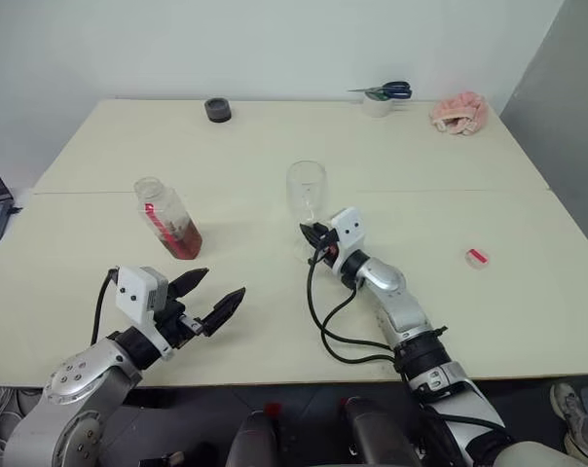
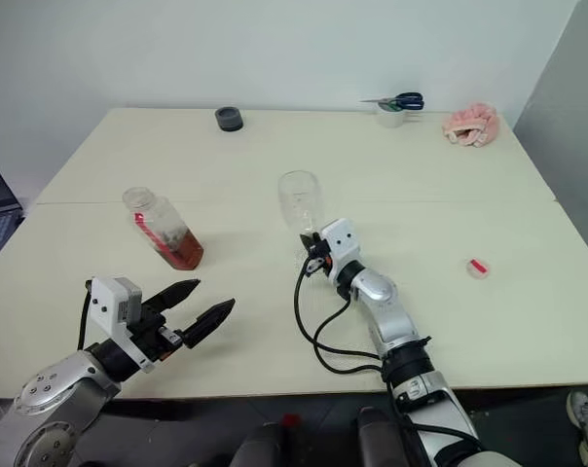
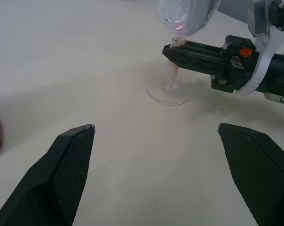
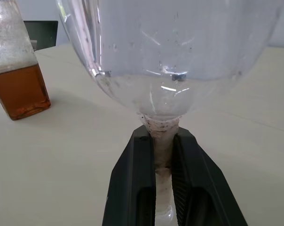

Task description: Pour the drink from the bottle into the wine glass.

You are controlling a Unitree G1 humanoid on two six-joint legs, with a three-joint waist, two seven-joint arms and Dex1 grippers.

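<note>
Closest to me is my left gripper (image 1: pixel 214 297), hanging just above the near part of the pale cream table (image 1: pixel 528 292) with its black jaws spread wide apart and nothing between them. It points across toward the middle of the table, and from its wrist I can see the glass's round foot sitting flat on the table ahead.

A bit further out, near the centre, my right gripper (image 4: pixel 164 155) has its jaws pinched together on the thin stem of the clear, colourless wine glass (image 1: pixel 307 192). The glass stands upright, and the grip is right under the rounded bowl. I can't see any liquid in the bowl, just some specks and smudges on the glass.

Off to the left of the glass, well apart from it, is the small clear plastic bottle with the red label strip (image 1: pixel 167 217). It's upright on the table, no cap on its mouth as far as I can tell, neither gripper touching it. The reddish-brown drink (image 4: pixel 19 92) sits in the bottom part of it.

Out on the right there's a small red-pink cap (image 1: pixel 477 257) lying alone. Along the far edge: a dark round roll of tape (image 1: pixel 217 109), a white cup holding blue-handled scissors (image 1: pixel 380 98) and a crumpled pink cloth (image 1: pixel 459 112).
</note>
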